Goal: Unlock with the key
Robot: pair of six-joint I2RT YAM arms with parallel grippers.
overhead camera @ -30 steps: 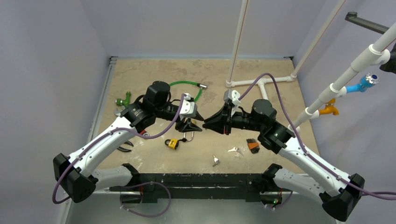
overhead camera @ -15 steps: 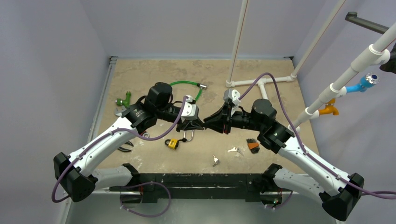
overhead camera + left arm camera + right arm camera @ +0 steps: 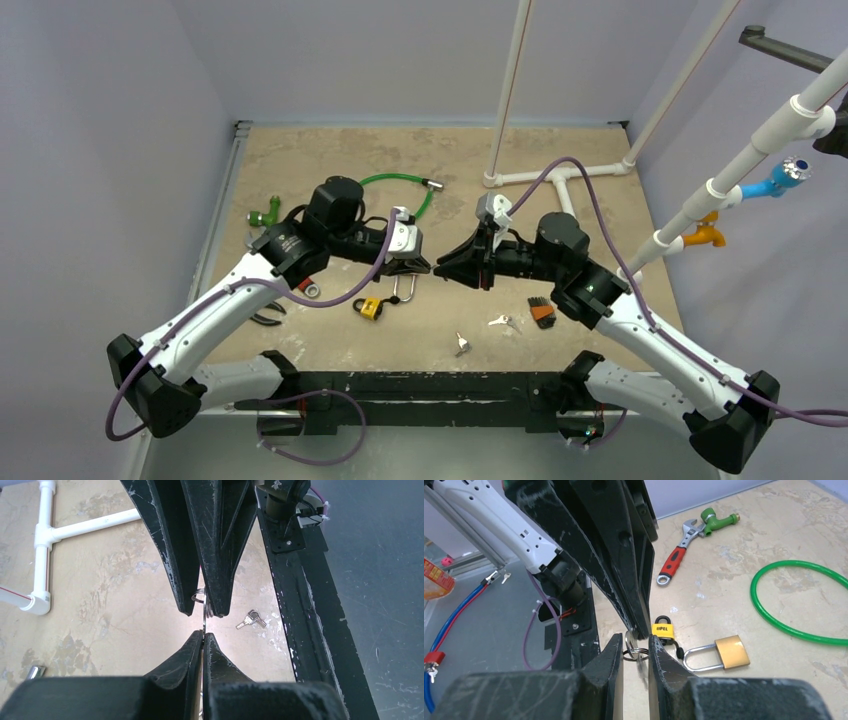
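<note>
Above the table's middle my two grippers nearly meet tip to tip. A silver key [image 3: 204,617] on a ring [image 3: 636,653] hangs edge-on between them. My left gripper [image 3: 203,636] is shut on the key's lower edge. My right gripper [image 3: 635,642] is closed on the key's head and ring, with a narrow gap between its fingers. Below them on the table lie a small yellow padlock [image 3: 663,629] and a brass padlock [image 3: 730,652] with a silver shackle. From above, the left gripper [image 3: 427,268] and right gripper [image 3: 446,268] are a small gap apart, just right of the brass padlock [image 3: 404,291].
A second key bunch [image 3: 252,619] and a loose key [image 3: 461,344] lie near the front edge. A green cable loop [image 3: 405,185], a red-handled wrench [image 3: 674,560], a green nozzle [image 3: 714,517] and white pipes [image 3: 545,178] lie further back. A black and orange tool [image 3: 541,312] lies at the right.
My left gripper was open around the key a second ago and has closed onto it. The right gripper kept its grip and barely moved.
</note>
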